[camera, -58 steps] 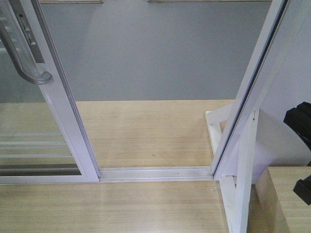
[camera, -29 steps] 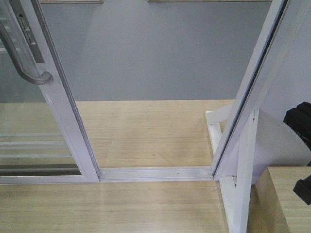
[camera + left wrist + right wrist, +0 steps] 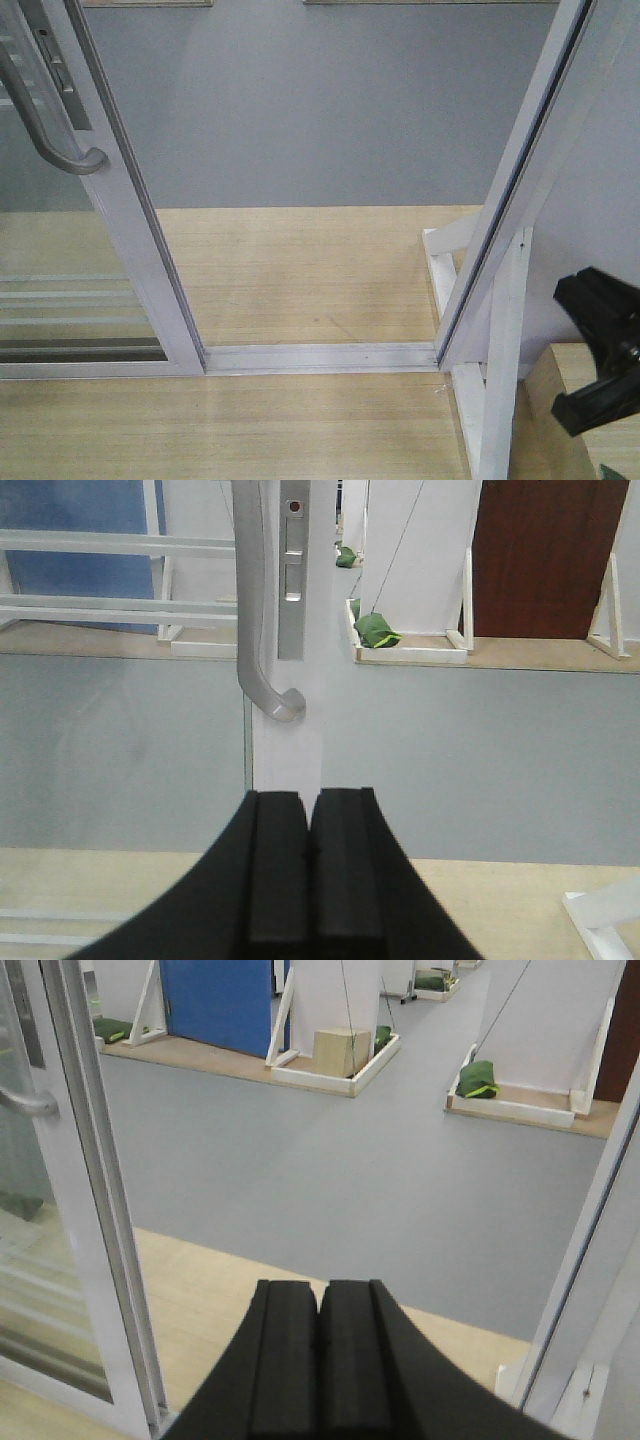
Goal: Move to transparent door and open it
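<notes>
White-framed glass — the door (image 3: pixel 110 230) stands at left, slid aside from the track (image 3: pixel 320 357), its grey handle (image 3: pixel 262 630) just ahead of the left gripper (image 3: pixel 308 865). Both claws are pressed together, empty; the right gripper (image 3: pixel 320 1355) faces the gap. Judged best: part the left pads, hook the handle squarely, push along the track — never across it.

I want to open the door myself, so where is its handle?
The curved grey handle is at the top left of the front view, on the white side rail of the glass door, just left of the open gap.
</notes>
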